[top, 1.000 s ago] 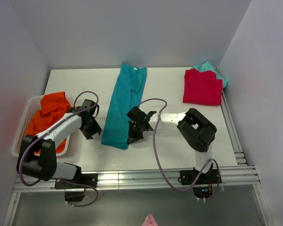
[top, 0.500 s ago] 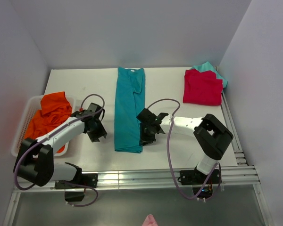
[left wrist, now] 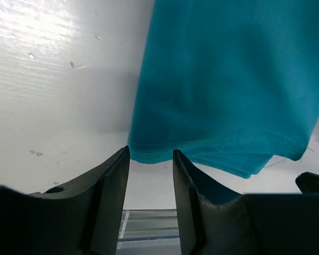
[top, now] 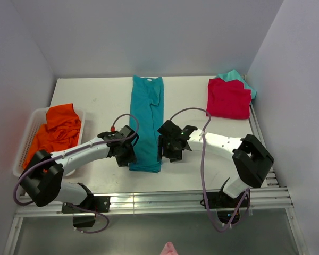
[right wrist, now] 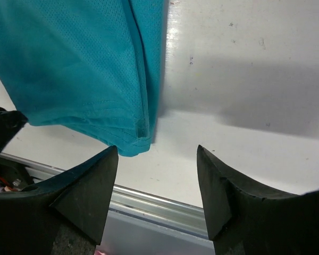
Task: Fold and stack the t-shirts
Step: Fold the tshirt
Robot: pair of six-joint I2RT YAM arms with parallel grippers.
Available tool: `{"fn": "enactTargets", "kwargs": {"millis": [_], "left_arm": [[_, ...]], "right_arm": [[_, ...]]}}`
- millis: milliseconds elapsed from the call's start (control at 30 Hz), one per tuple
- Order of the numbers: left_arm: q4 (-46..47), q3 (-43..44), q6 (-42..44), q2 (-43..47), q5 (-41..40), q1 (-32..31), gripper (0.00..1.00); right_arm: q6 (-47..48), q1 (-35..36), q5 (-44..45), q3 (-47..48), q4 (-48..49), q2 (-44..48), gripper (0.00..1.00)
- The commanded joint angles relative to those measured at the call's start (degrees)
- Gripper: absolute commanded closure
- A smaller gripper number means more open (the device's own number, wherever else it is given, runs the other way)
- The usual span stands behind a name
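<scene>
The red t-shirt [top: 228, 99] hides most of the light-teal t-shirt [top: 234, 75]; wrist views crop the teal-blue t-shirt [left wrist: 228, 79].

You have a plain teal-blue t-shirt [top: 147, 119] in the middle of the white table [top: 95, 101]. Up close its cloth shows a fine mesh weave, and the stitching along the near hem is the same teal. At the far right there is a plain red t-shirt [top: 228, 99], and a light-teal t-shirt [top: 235, 75] shows at its far edge. On the left, a plain orange t-shirt [top: 56, 133] lies in a white basket [top: 22, 154]. Your left arm [top: 82, 154] and right arm [top: 218, 142] are white with black joints and purple cables [top: 202, 170]. The left gripper [left wrist: 150, 154] and right gripper [right wrist: 157, 151] are black. The walls [top: 149, 37] are pale lilac-grey.
</scene>
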State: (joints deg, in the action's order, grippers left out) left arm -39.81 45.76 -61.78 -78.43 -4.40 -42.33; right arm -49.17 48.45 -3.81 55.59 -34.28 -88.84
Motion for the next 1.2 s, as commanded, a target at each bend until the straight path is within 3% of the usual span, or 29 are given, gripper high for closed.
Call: {"fn": "enactTargets", "kwargs": {"millis": [0,733,900,1167], "left_arm": [[1.84,1.0,-1.94,-1.45,-1.22,-1.62,0.56],[5.53,-3.04,-2.21,-6.9,-4.56,-2.06,0.54],[6.59,-3.31,-1.94,-8.58,-4.12,-2.06,0.59],[7.2,-2.69,-0.98,-9.72,-3.77,-2.06,0.8]], "right_arm": [[-0.05,-0.19,1.27,0.05,-0.26,1.56,0.32],[0.3,-0.02,-2.16,1.27,3.78,-5.11,0.39],[0.04,-0.02,-3.3,2.06,5.19,-7.84,0.45],[-0.58,0.95,-5.15,1.8,7.65,-10.39,0.65]]}}
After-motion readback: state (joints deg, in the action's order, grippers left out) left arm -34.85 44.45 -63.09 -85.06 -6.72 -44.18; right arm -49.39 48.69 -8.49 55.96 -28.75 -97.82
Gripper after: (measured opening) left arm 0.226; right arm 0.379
